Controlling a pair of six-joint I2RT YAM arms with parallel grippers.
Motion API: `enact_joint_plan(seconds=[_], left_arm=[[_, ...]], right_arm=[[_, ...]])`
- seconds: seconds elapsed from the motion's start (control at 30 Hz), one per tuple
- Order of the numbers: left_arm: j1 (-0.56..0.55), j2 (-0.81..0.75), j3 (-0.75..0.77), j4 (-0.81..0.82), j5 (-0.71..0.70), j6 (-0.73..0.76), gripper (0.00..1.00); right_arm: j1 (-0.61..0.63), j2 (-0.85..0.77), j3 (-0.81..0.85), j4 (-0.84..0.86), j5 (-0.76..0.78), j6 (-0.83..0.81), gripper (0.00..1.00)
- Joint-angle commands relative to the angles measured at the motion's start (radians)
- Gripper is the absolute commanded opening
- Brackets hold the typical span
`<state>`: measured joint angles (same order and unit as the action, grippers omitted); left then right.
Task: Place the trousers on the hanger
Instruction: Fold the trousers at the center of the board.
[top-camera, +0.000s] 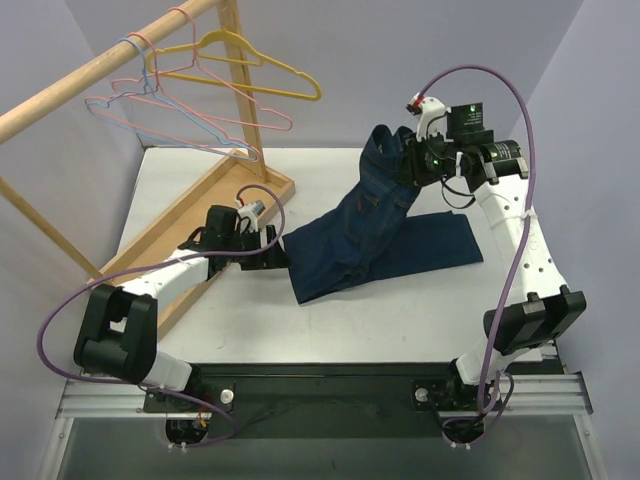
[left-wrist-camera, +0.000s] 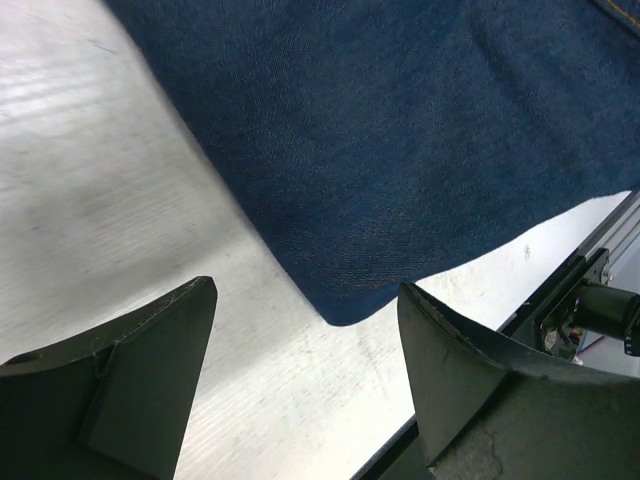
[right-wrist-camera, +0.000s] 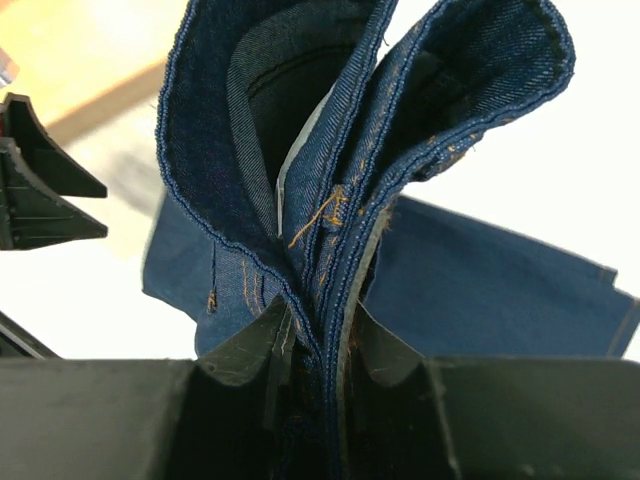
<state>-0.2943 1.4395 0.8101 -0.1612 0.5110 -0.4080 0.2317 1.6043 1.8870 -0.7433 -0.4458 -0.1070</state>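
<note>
A: Step in hand?
B: Lift-and-gather. Right tool (right-wrist-camera: 318, 345) pinches the waistband of the dark navy denim trousers (top-camera: 385, 225), raised at far right. The legs trail onto the white counter (top-camera: 420, 310). Left tool (left-wrist-camera: 305, 300) is spread, low beside the leg hem, holding nothing.
A: Next?
B: Probably fold the legs, then fetch the thin light-blue wire hanger (top-camera: 130, 42). It hangs on the wooden rail (top-camera: 60, 95) far left, well apart.
A: Room?
B: Open counter on the near side. The wooden stand base (top-camera: 195, 205) crowds the left arm.

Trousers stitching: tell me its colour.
Orange-brown stitching on the dark navy trousers, clearest in the right wrist view.
</note>
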Motion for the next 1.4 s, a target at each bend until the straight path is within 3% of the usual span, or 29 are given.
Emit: enact_joint_plan(seconds=[0.0, 0.6, 1.1, 1.17, 1.23, 1.27, 1.37], left_arm=[[-0.034, 0.093, 0.024, 0.139, -0.029, -0.064, 0.83], [-0.080, 0.317, 0.120, 0.219, -0.025, -0.097, 0.79], [-0.138, 0.499, 0.147, 0.483, 0.119, -0.251, 0.61], [-0.150, 0.521, 0.149, 0.564, 0.150, -0.282, 0.48], [-0.152, 0.548, 0.149, 0.615, 0.185, -0.327, 0.24], [-0.151, 0.555, 0.149, 0.655, 0.198, -0.340, 0.00], [-0.114, 0.526, 0.135, 0.649, 0.198, -0.342, 0.00]], right_arm=[[-0.048, -0.024, -0.057, 0.035, -0.007, -0.071, 0.00], [-0.190, 0.039, -0.281, 0.114, 0.133, -0.154, 0.00], [-0.190, 0.062, -0.331, 0.177, 0.160, -0.126, 0.00], [-0.189, 0.060, -0.348, 0.193, 0.159, -0.119, 0.00], [-0.189, 0.060, -0.359, 0.202, 0.160, -0.111, 0.00], [-0.190, 0.060, -0.371, 0.203, 0.163, -0.106, 0.00], [-0.186, 0.048, -0.391, 0.205, 0.159, -0.102, 0.00]])
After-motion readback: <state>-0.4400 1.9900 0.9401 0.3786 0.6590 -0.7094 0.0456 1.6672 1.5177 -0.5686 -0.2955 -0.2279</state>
